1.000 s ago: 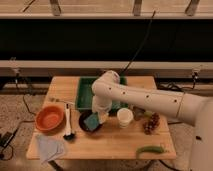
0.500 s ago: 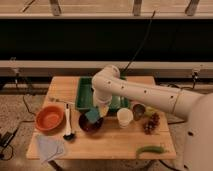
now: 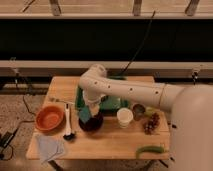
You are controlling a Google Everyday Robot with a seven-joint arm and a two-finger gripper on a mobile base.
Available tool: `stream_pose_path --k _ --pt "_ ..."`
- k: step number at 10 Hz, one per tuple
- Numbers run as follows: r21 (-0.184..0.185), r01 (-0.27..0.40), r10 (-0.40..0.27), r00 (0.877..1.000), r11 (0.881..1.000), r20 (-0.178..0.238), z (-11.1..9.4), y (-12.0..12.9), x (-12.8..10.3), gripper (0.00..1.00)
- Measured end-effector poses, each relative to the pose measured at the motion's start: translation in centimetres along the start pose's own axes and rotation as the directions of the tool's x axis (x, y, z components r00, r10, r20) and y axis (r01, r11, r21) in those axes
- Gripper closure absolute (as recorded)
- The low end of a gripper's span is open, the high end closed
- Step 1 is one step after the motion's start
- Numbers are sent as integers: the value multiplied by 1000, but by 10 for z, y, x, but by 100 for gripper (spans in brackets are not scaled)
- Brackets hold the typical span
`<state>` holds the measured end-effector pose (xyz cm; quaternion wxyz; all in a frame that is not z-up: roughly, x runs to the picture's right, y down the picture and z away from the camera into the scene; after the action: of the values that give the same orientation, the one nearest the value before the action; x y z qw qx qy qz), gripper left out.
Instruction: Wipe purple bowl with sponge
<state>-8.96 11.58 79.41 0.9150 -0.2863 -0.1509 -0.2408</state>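
Note:
The purple bowl [image 3: 93, 123] sits on the wooden table [image 3: 107, 142], right of the orange bowl. My gripper [image 3: 89, 109] points down over the bowl's middle, at the end of the white arm [image 3: 125, 90]. It is shut on the teal-green sponge [image 3: 84, 115], which hangs tilted against the bowl's upper left edge. The arm hides the far part of the bowl.
An orange bowl [image 3: 48, 118] and a white ladle [image 3: 68, 125] lie left of the purple bowl. A light blue cloth [image 3: 49, 147] is at front left. A green tray [image 3: 112, 103] is behind, with a white cup [image 3: 124, 117], a dark cup [image 3: 138, 110], a grape-like cluster [image 3: 151, 123] and a green vegetable [image 3: 150, 150] to the right.
The gripper and sponge have shifted left and slightly up, the sponge from the bowl's middle to its left rim. The arm has swung left with them.

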Motion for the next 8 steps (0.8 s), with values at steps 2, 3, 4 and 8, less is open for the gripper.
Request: stream_pose_path --k 2,3,4,8 --pt "8 30 -30 999 1000 11 -3 2 -14 100" --pt "10 43 -43 999 999 20 -4 6 -17 100" --pt "10 52 -52 998 999 29 -5 14 -17 100" --pt "-13 37 -36 997 999 73 6 63 14 100"
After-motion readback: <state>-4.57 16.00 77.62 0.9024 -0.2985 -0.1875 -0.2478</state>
